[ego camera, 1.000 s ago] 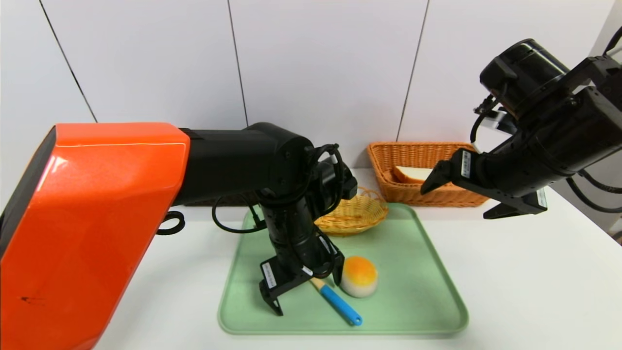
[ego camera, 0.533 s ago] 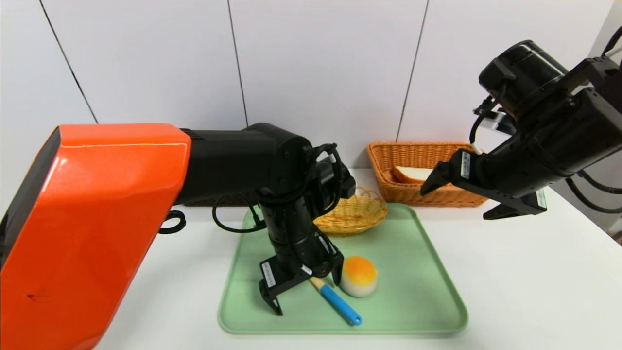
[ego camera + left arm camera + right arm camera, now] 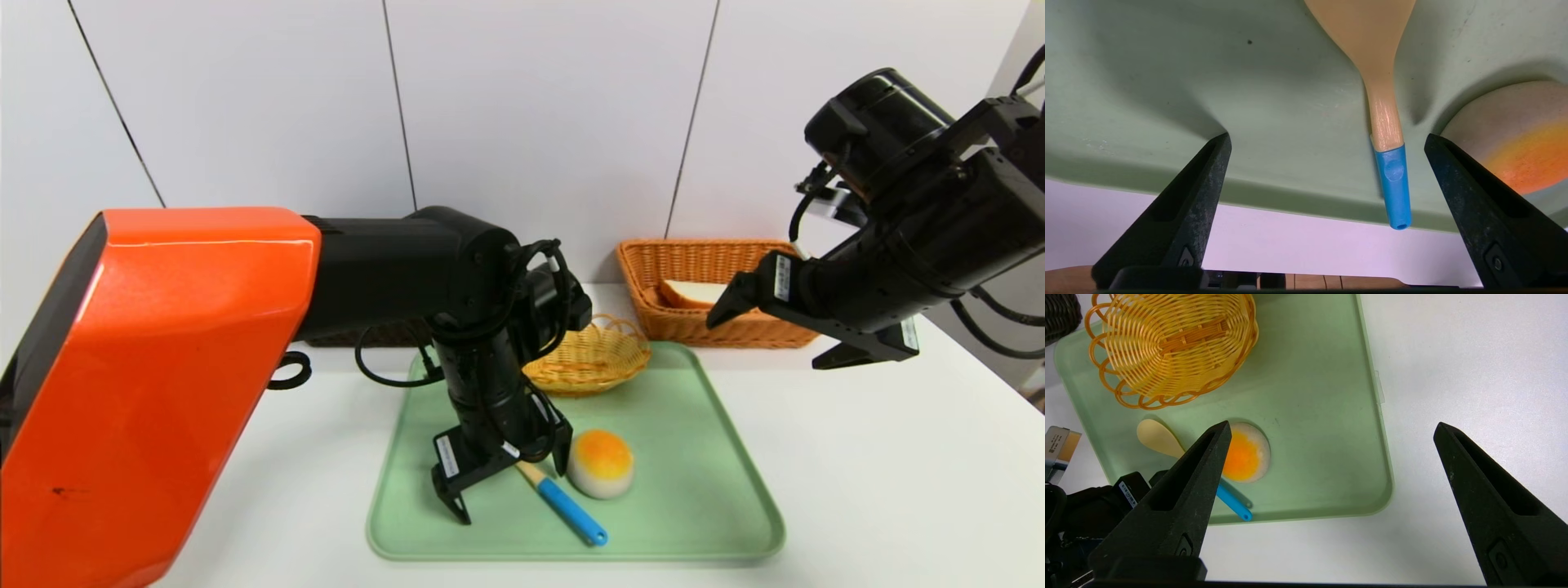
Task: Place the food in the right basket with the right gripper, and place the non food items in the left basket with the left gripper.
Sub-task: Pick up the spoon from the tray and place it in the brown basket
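Wooden spoon point(image 3: 562, 505) flat on green tray point(image 3: 702, 490), its neck between the left gripper point(image 3: 510, 482) jaws, nearer the bun-side one; jaws wide apart, nothing gripped. Bun point(image 3: 601, 464) just outside that jaw. Right gripper point(image 3: 784, 327) held high, jaws spread, empty, near right basket point(image 3: 702, 327) with bread slice point(image 3: 690, 292) inside.
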Tool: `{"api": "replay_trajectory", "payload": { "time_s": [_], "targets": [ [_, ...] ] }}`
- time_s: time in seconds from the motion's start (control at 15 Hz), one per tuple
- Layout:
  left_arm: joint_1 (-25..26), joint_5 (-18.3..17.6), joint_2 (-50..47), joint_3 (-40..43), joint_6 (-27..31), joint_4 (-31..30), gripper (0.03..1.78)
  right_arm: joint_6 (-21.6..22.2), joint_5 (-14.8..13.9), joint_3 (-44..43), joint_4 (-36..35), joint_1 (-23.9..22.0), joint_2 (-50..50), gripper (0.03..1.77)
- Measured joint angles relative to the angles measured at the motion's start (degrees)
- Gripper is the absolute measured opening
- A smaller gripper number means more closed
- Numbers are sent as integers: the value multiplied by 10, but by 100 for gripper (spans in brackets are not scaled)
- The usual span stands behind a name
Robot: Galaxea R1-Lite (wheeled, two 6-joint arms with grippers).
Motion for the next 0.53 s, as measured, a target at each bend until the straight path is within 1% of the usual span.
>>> {"api": "replay_trajectory", "payload": {
  "time_s": [0.13,0.2,0.33,0.53],
  "targets": [
    [-2,6,1,0,27,14,169,0,0,-1,-1,2,-1,171],
    [-4,17,2,0,39,20,169,0,-1,-1,-1,4,-2,171],
    [-9,38,4,0,48,23,169,0,-1,-1,-1,7,-3,171],
    [-15,40,6,-3,49,24,169,0,-3,-2,-2,7,-4,171]
  ]
}}
